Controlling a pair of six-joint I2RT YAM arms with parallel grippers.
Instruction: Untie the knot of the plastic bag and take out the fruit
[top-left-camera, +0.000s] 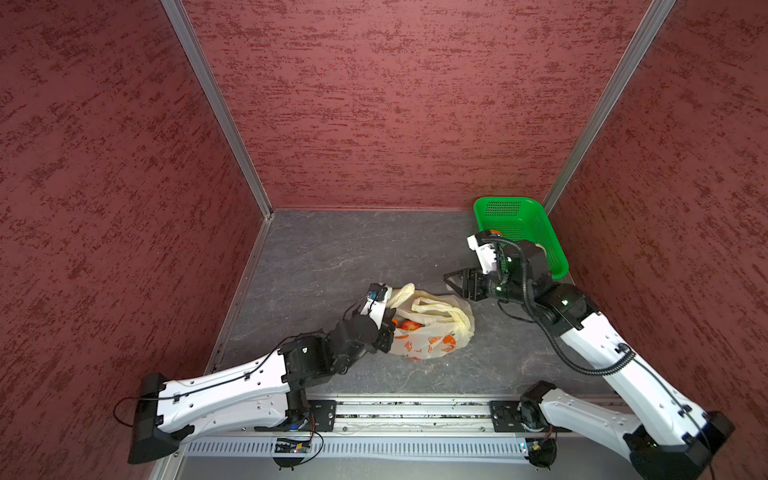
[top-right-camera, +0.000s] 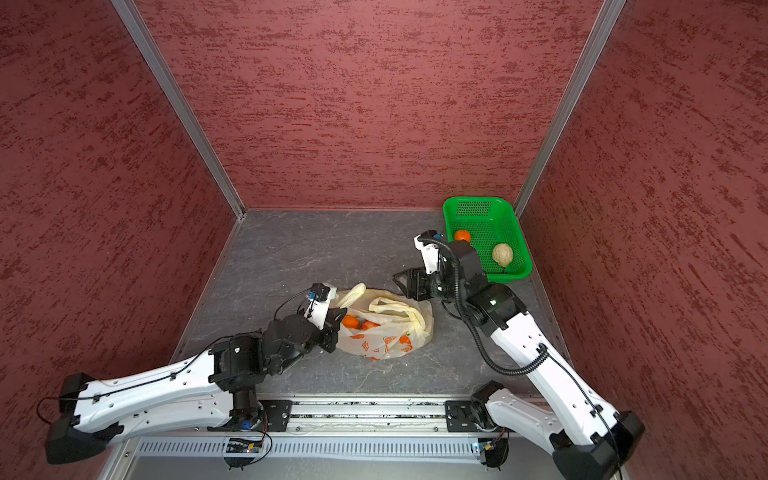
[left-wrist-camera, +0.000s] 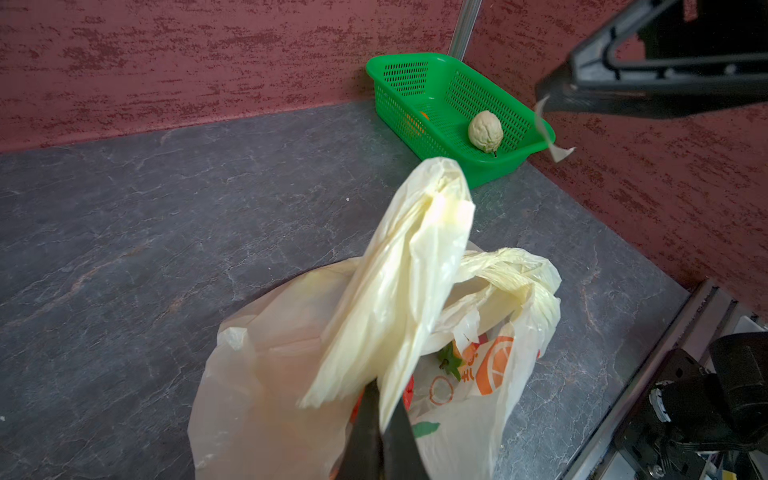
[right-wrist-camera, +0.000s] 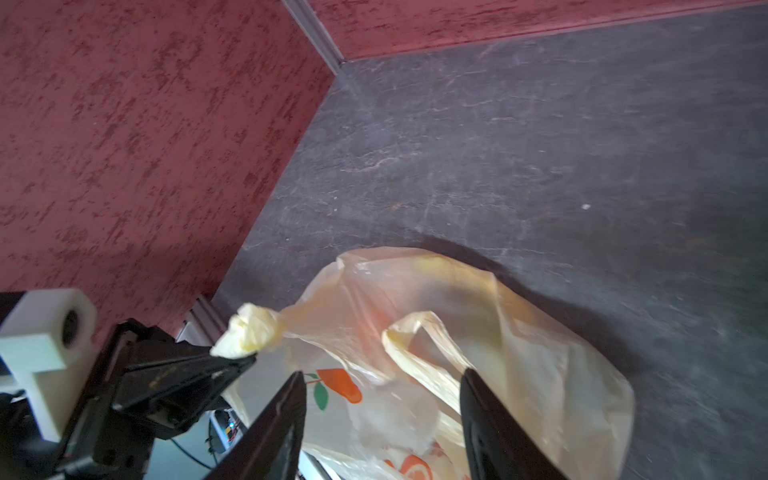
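Observation:
The plastic bag (top-left-camera: 428, 343) (top-right-camera: 384, 343) lies on the dark floor between the arms, its mouth gaping. My left gripper (top-left-camera: 390, 322) (left-wrist-camera: 380, 395) is shut on one cream handle loop (left-wrist-camera: 407, 266), which it holds up. The other loop (right-wrist-camera: 419, 353) lies loose on the bag. The knot is out of view; the loops stand apart. Inside the bag I see fruit: an orange (top-right-camera: 350, 321) and a red piece (top-right-camera: 368, 325). My right gripper (top-left-camera: 451, 282) (right-wrist-camera: 382, 374) hovers open to the right of and above the bag, empty.
A green basket (top-right-camera: 486, 208) (left-wrist-camera: 415, 75) stands in the back right corner, right behind the right wrist. It holds an orange (top-right-camera: 462, 235) and a cream bumpy fruit (top-right-camera: 502, 254) (left-wrist-camera: 485, 131). Red walls close in three sides.

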